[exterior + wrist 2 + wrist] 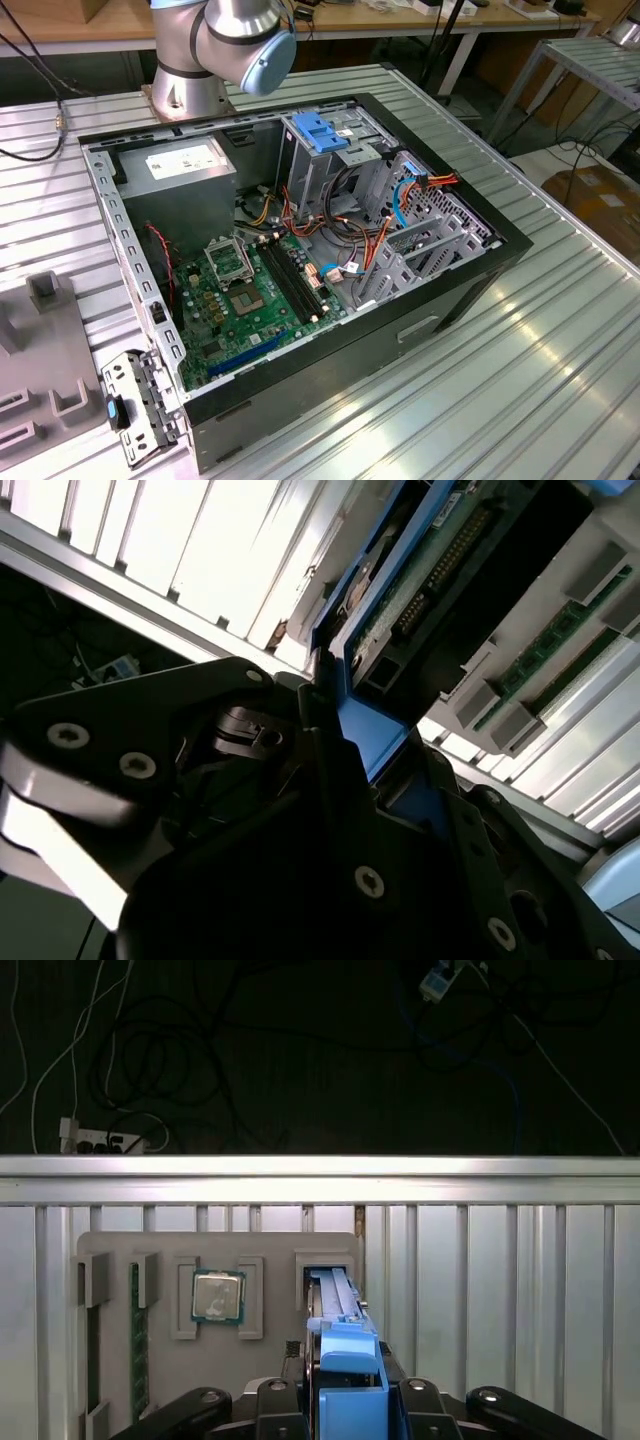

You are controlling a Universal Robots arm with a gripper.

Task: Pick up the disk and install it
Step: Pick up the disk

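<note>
- While the gripper (347, 1385) is hanging over the grey tray (270, 1245), its black fingers appear to be clenching the disk (336, 1305) by the blue rail, as the first wrist view shows it.
- The disk is standing on edge in a slot at a corner of the tray, close to the table's edge, and nothing shows it lifting clear of the slot.
- In the second wrist view the disk's green circuit board (430, 580) and connector are facing the camera, with the blue rail lying right against one finger (318, 730).
- Judging by this, the task is only beginning: the grasp seems to be forming or made, while the carrying and the installing are not yet done.
- In the exterior view the open computer case (480, 270) is lying on the table (560, 380), with its drive cage (320, 175) under a blue bracket (318, 130) and the motherboard (250, 300) showing.
- On the tray a processor chip (217, 1295) and a memory stick (139, 1335) are sitting in their own slots, apart from the disk.
- The table is ribbed, shiny metal; beyond its edge, cables (150, 1050) and a power strip (105, 1142) are lying on a dark floor, and wooden benches (400, 20) are standing behind the arm (225, 40).
</note>
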